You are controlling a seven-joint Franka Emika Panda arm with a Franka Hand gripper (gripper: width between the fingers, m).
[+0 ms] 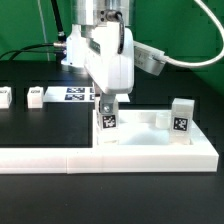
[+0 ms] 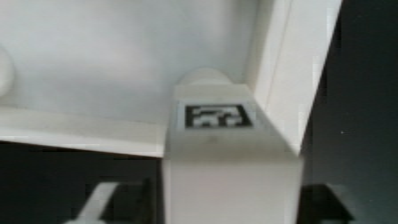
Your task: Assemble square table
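The leg (image 1: pixel 107 122) stands upright at the tabletop's (image 1: pixel 145 131) corner on the exterior view's left, its tag facing the camera. The gripper (image 1: pixel 107 104) clamps its upper end, jaws partly closed. A second leg (image 1: pixel 181 117) stands at the tabletop's right corner. The tabletop lies against the rail (image 1: pixel 40 158). Behind, well apart, lie a third leg (image 1: pixel 36 96), a fourth leg (image 1: pixel 5 97) and the marker board (image 1: pixel 75 93).

I work in a robotics lab test cell. A matte black bench surface (image 1: pixel 40 125) sits before a plain green backdrop (image 1: pixel 30 25), with the flat white marker board (image 1: pixel 75 93) lying on it. Printed black-white tags mark even the short white block leg (image 1: pixel 109 122) under me.
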